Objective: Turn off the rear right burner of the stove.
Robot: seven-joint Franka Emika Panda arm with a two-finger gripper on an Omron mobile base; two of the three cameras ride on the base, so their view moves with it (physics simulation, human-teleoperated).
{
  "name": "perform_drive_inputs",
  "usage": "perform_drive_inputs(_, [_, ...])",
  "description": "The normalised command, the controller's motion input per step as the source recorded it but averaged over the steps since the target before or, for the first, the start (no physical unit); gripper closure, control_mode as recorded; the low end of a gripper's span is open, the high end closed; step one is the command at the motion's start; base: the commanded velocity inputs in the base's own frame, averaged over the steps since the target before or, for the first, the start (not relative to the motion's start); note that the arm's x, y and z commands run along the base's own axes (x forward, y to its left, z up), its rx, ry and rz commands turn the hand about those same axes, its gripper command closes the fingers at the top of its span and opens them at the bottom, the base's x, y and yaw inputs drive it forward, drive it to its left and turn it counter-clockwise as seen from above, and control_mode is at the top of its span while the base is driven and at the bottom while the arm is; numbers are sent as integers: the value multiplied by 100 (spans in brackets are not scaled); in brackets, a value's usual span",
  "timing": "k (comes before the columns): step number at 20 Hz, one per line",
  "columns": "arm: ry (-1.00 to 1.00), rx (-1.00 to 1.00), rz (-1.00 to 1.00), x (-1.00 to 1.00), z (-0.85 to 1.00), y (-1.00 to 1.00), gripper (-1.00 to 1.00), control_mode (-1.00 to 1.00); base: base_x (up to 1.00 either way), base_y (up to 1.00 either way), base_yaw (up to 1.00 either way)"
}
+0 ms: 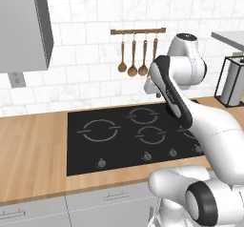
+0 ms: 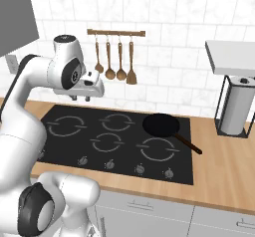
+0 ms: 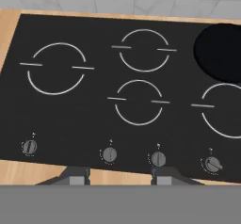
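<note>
While the gripper (image 2: 87,97) hangs high above the front middle part of the stove (image 2: 64,139), nothing stands between it and the glass below. Its jaws are apart, the two dark fingertips (image 3: 78,173) showing at the bottom of the hand view with a wide gap between them. The stove, a black glass cooktop, lies sunk in a wooden counter (image 1: 33,149), with a strip of bare wood along its front edge and broad wood to either side. Behind it rises a white tiled wall (image 2: 169,57) carrying a rail of wooden utensils (image 2: 115,54). A black frying pan (image 2: 162,125) sits on the rear right burner, its handle reaching out toward the right edge of the cooktop. Farther right on the counter stands a paper towel holder (image 2: 235,112), well apart from the stove. Five small round knobs run in a row along the stove's front edge; in the hand view four of them lie just above the fingertips, and the rightmost of these has its pointer turned aslant while the other three (image 3: 109,154) point straight up. The room over the knobs and the front burners is open.
</note>
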Motion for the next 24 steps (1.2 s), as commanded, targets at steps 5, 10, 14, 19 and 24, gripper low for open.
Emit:
perform_drive_inputs(5, [0,0,0,0,-2,0,-100,-100,0,0,0])
perform_drive_inputs(10, [0,0,0,0,0,0,-100,-100,0,0,0])
perform_drive_inputs(14, [0,0,0,0,0,0,-100,-100,0,0,0])
perform_drive_inputs(19, [3,0,0,0,-9,0,-100,-100,0,0,0])
perform_drive_inputs(24, [6,0,0,-2,-21,-1,-100,-100,0,0,0])
